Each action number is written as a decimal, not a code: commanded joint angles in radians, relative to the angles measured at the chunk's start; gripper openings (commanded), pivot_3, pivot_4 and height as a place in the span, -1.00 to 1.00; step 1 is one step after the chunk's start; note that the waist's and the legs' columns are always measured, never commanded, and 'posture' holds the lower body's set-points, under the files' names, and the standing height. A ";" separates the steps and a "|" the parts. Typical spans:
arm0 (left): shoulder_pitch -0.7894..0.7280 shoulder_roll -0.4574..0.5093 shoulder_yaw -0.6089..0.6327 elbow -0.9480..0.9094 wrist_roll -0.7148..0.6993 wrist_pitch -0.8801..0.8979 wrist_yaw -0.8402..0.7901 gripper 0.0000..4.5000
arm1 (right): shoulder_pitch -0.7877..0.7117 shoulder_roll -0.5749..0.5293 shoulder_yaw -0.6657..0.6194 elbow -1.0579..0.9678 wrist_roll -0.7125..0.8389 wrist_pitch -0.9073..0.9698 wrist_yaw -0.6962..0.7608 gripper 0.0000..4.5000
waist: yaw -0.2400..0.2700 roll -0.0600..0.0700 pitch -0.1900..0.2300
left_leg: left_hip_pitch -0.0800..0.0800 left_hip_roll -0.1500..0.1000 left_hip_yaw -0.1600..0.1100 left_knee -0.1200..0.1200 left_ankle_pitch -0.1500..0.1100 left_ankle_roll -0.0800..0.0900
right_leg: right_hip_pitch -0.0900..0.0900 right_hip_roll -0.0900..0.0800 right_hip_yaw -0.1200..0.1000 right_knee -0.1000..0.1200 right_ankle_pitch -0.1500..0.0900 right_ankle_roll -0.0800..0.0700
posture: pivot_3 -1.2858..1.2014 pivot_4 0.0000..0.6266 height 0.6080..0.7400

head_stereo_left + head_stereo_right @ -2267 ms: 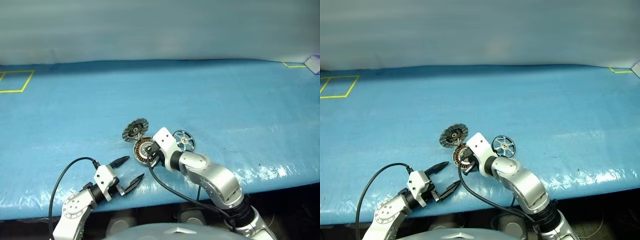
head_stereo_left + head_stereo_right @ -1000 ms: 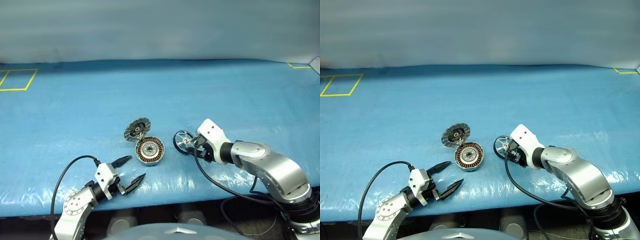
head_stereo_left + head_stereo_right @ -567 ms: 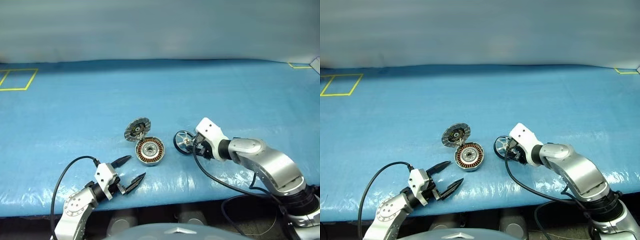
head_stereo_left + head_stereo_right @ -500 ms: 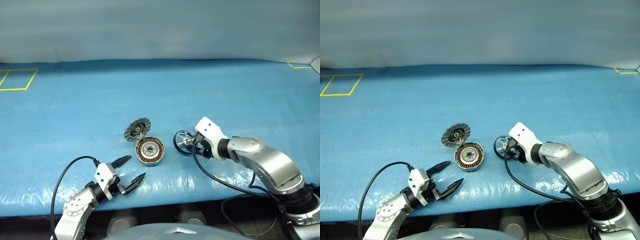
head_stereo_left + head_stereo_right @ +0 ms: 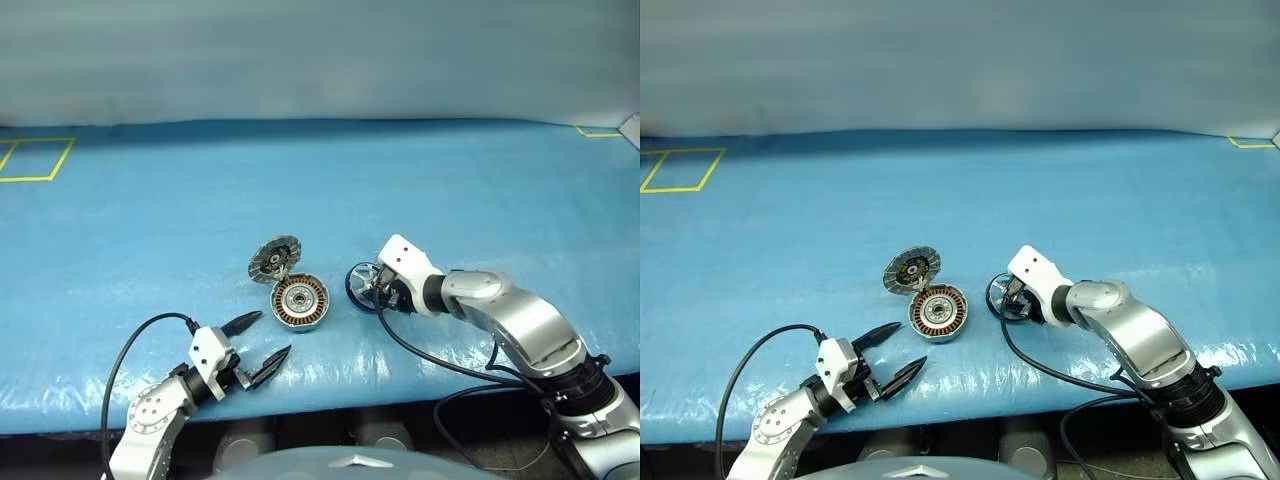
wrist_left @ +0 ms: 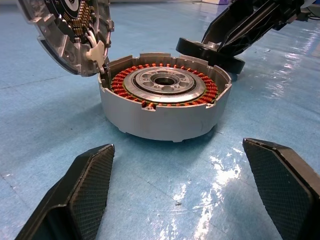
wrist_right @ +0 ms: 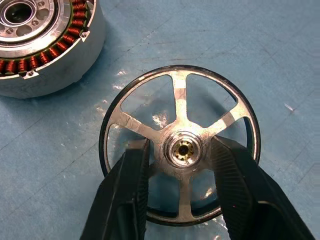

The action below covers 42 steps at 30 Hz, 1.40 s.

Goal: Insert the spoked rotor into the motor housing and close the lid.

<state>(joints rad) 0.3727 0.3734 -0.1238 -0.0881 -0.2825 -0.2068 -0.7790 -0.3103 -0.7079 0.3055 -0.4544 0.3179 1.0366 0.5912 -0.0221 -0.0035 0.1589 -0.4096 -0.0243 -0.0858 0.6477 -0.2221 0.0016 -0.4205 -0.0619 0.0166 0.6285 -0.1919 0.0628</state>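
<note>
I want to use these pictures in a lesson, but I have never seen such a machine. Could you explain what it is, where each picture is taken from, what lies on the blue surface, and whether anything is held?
This is a two-armed humanoid robot; each arm ends in an end effector with two black fingers. Two pictures come from cameras in its head, looking down over the arms. The other two come from cameras on its wrists.

On the blue table lies an open motor housing, a round cup with copper windings. Its lid stands tilted up at the far edge. Beside it lies the spoked rotor, a small silver wheel.

The right end effector has its fingers on either side of the rotor's hub; whether they grip it yet I cannot tell. The left end effector is open and holds nothing.
</note>
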 commanded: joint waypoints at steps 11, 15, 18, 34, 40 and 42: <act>0.021 0.003 0.004 0.008 0.008 -0.038 0.000 1.00 | -0.049 -0.027 -0.072 -0.188 0.014 0.076 -0.017 -0.41 | 0.001 0.001 0.000 | -0.003 0.000 0.000 -0.001 0.000 0.000 | -0.004 0.000 0.000 0.000 0.000 0.000 | 0.03 -0.52 1.00; 0.015 0.007 0.003 0.007 0.005 -0.031 -0.008 1.00 | -0.060 -0.014 -0.102 -0.289 0.068 0.117 0.000 -0.41 | 0.002 0.000 0.000 | -0.003 0.000 0.000 -0.001 0.000 0.000 | -0.004 0.000 0.000 0.000 0.000 0.000 | 0.03 -0.52 1.00; 0.008 0.010 0.003 0.004 0.003 -0.024 -0.012 1.00 | -0.072 0.011 -0.107 -0.346 0.119 0.148 0.010 -0.41 | 0.000 0.000 0.000 | -0.003 0.000 0.000 -0.001 0.000 0.000 | -0.004 0.000 0.000 0.000 0.000 0.000 | 0.03 -0.52 1.00; 0.020 0.018 0.011 0.012 0.006 -0.039 -0.016 1.00 | -0.107 0.243 0.107 -0.257 0.084 0.141 -0.145 -0.41 | -0.002 0.000 0.000 | -0.003 0.000 0.000 0.000 0.000 0.000 | -0.004 0.000 0.000 0.000 0.000 0.000 | 0.03 -0.52 1.00; 0.029 0.016 0.022 0.028 0.043 -0.105 0.014 1.00 | -0.117 0.254 0.122 -0.234 0.077 0.130 -0.141 -0.41 | -0.004 0.000 0.000 | -0.003 0.000 -0.001 -0.001 0.000 0.000 | -0.004 0.000 -0.001 0.000 0.000 0.000 | 0.03 -0.52 1.00; 0.030 0.018 0.022 0.035 0.058 -0.126 0.023 1.00 | -0.115 0.249 0.122 -0.230 0.078 0.129 -0.136 -0.41 | -0.004 0.000 0.000 | -0.003 0.000 -0.001 -0.001 0.000 0.000 | -0.004 0.000 0.000 0.000 0.000 0.000 | 0.03 -0.52 1.00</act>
<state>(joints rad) 0.3947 0.3864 -0.1230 -0.0692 -0.2432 -0.3008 -0.7651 -0.4103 -0.4607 0.4340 -0.6686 0.3980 1.1880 0.4520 -0.0262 -0.0030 0.1593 -0.4123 -0.0243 -0.0865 0.6469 -0.2223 0.0013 -0.4246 -0.0620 0.0162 0.6287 -0.1919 0.0625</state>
